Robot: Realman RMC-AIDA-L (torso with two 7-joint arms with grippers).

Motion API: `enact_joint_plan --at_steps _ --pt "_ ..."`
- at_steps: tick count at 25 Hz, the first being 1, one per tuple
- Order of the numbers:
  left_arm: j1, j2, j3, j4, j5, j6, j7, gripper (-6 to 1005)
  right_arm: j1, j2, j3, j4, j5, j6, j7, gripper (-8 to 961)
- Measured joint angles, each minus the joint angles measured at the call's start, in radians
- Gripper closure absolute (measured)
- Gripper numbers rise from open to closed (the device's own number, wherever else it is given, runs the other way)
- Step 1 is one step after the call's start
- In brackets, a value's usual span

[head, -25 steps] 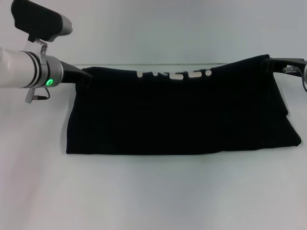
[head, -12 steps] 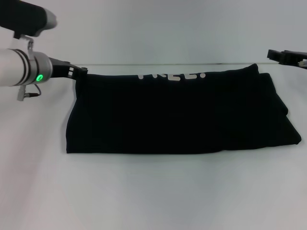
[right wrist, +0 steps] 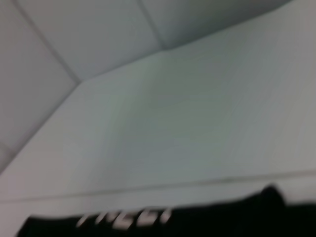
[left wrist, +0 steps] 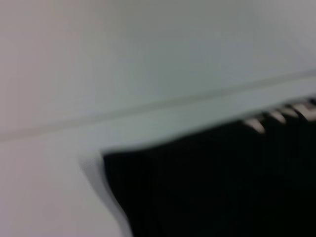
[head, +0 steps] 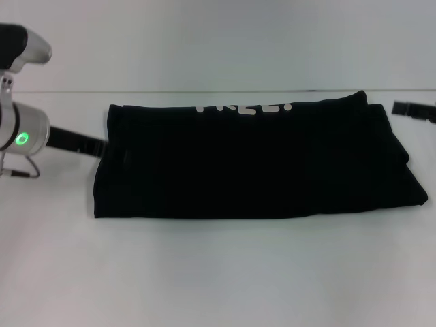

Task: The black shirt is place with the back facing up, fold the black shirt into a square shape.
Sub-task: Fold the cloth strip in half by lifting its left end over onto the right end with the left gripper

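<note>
A: While the black shirt (head: 255,160) lies flat on the white table (head: 218,272), I log it as a wide band, clearly longer across than deep, with white lettering (head: 244,107) peeking along its far edge.

B: So one lengthwise fold looks done?

A: That is my reading. The sides are not yet brought in, so the shape is no square. I judge the task roughly halfway, with the crosswise folding left.

B: Grippers?

A: The left gripper (head: 92,145) sits just beside the shirt's left end, low over the table. I cannot tell how its jaws stand or whether they touch the cloth. The right gripper (head: 409,109) is near the far right corner, apart from the fabric; only a dark tip shows, so its jaws are also unreadable.

B: Any containers?

A: None in view; nothing to record there.
</note>
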Motion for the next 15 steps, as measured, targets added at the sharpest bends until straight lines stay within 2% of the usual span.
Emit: enact_joint_plan --at_steps 3,6,15 --pt "0.023 -0.003 -0.007 0.030 -0.001 0.092 -0.004 227 -0.043 -0.020 -0.005 -0.008 0.000 -0.087 0.014 249" --pt "0.039 -0.006 -0.016 0.029 0.002 0.117 -0.016 218 -0.071 -0.027 -0.006 -0.009 0.000 -0.114 0.016 249" --pt "0.074 -0.008 -0.068 0.031 0.006 0.115 -0.040 225 -0.085 -0.021 -0.027 -0.009 -0.001 -0.089 0.016 250"
